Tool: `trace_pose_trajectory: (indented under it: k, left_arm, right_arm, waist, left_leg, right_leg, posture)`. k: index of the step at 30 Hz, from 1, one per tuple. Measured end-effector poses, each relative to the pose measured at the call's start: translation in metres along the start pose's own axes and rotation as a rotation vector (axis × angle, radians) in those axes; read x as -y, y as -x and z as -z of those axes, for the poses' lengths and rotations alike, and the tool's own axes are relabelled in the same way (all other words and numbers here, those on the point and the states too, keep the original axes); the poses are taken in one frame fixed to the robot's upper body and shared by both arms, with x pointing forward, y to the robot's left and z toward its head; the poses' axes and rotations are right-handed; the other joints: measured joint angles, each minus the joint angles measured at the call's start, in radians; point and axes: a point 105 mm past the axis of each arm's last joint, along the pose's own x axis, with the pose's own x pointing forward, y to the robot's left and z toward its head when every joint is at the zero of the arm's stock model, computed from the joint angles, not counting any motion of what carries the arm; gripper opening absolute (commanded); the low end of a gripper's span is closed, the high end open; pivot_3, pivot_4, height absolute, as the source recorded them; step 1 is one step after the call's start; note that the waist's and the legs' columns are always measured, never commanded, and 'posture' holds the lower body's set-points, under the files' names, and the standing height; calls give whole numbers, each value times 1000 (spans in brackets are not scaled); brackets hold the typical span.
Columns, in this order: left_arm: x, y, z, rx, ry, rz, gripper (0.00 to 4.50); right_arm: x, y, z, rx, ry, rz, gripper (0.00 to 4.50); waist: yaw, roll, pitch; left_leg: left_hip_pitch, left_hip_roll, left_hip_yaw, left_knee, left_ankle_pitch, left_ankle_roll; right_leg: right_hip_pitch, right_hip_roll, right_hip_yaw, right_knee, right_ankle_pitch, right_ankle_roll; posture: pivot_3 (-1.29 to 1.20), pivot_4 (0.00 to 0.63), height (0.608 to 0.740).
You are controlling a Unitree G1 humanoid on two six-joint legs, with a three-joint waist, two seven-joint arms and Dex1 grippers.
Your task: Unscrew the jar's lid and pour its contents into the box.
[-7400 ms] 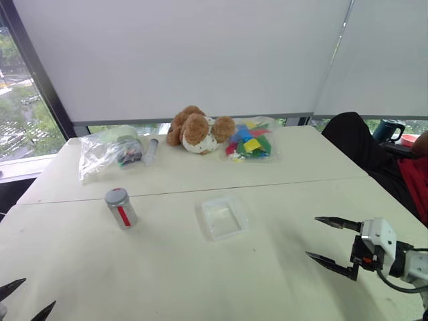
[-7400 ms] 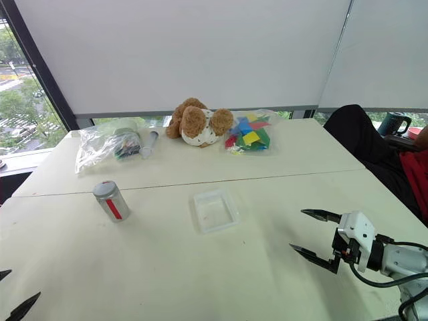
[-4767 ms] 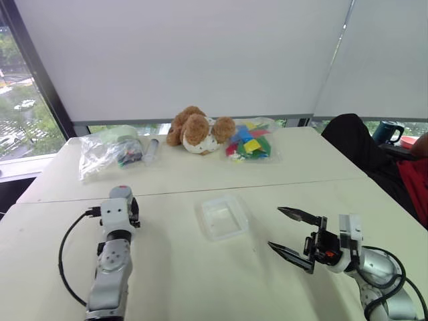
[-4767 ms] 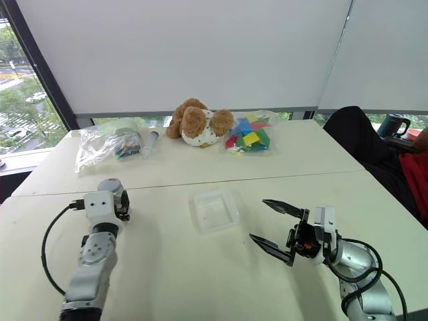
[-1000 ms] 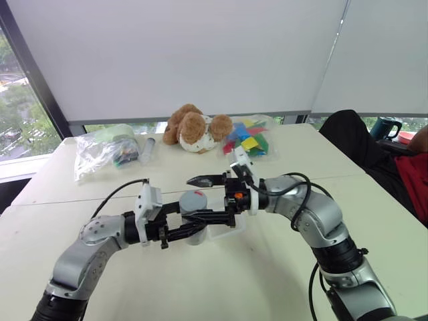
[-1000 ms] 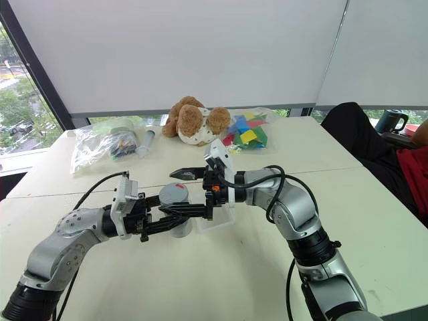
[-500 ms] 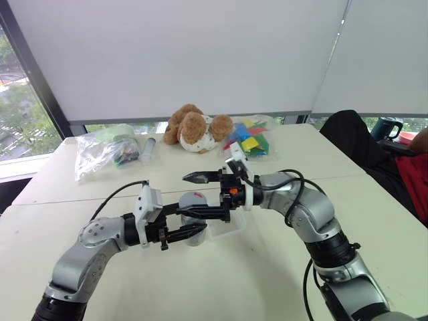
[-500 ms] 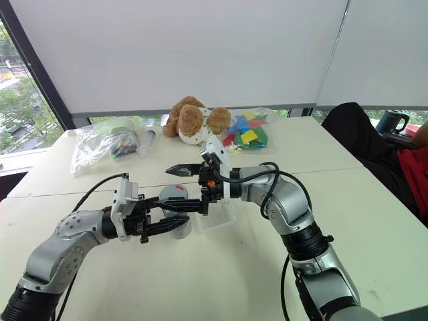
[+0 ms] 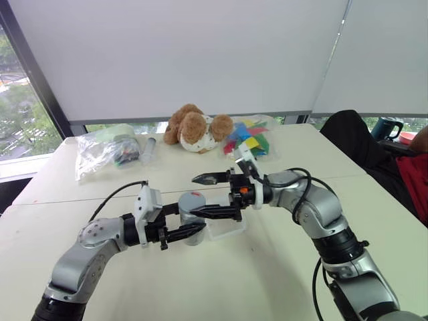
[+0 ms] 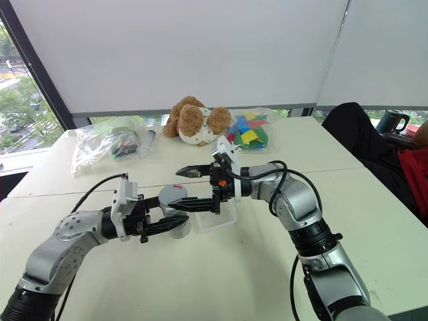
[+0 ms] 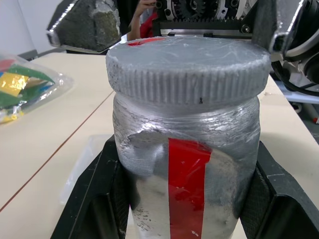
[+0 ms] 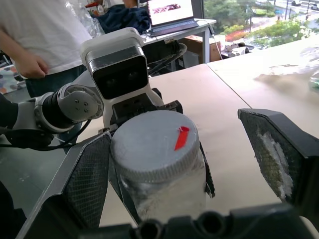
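Here, two pincers meet at a jar above the counter.
Left pincer clamps the jar; right pincer, spread wide, straddles its lid.

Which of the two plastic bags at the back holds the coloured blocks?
The bag right of the stuffed dog; the other bag, left, holds dark and green items.

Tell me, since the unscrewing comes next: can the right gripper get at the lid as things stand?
Probably yes: the right gripper stands open around the lid, with the jar held below by the left gripper.
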Motion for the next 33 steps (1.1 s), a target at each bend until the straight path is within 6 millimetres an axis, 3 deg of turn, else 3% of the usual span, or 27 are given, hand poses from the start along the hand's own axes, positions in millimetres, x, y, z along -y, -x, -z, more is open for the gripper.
trace_pose_trajectory:
  k: [3, 6, 10, 14, 18, 25, 33]
  left_arm:
    - [3, 0, -2, 9, -9, 22, 2096]
    - [5, -1, -6, 19, -26, 36, 2096]
    - [5, -1, -6, 20, -27, 35, 2096]
    - [5, -1, -6, 20, -27, 33, 2096]
    - [5, -2, -6, 21, -27, 31, 2096]
    - [4, -3, -7, 23, -27, 32, 2096]
    - [2, -2, -6, 19, -21, 14, 2096]
  right_arm:
    - [16, 24, 12, -41, -33, 101, 4452]
    - [15, 30, 25, -53, -83, 103, 4452]
    - [9, 39, 17, -5, -98, 56, 4452]
    - [-11, 25, -1, 66, -81, -52, 4452]
    - [-23, 2, -5, 71, -63, -97, 4452]
    - [-19, -30, -9, 36, -1, -64, 4452]
    - [-14, -36, -8, 37, 12, -58, 4452]
  waist:
    - [3, 0, 0]
    - [-2, 0, 0]
    - [-2, 0, 0]
    - [-2, 0, 0]
    - [-1, 0, 0]
    - [-1, 0, 0]
    - [0, 0, 0]
  left_leg:
    - [0, 0, 0, 0, 0, 0]
    - [0, 0, 0, 0, 0, 0]
    - [0, 0, 0, 0, 0, 0]
    - [0, 0, 0, 0, 0, 0]
    - [0, 0, 0, 0, 0, 0]
    - [0, 0, 0, 0, 0, 0]
    - [0, 0, 0, 0, 0, 0]
  right_leg:
    - [0, 0, 0, -1, 0, -1]
    - [0, 0, 0, 0, 0, 0]
    - [0, 0, 0, 0, 0, 0]
    - [0, 0, 0, 0, 0, 0]
    - [0, 0, 0, 0, 0, 0]
    - [-1, 0, 0, 0, 0, 0]
    - [-1, 0, 0, 0, 0, 0]
  posture:
    - [0, 150, 740]
    - [0, 150, 740]
    - [0, 150, 740]
    - [0, 150, 740]
    - [0, 150, 740]
    - [0, 150, 740]
    - [0, 150, 740]
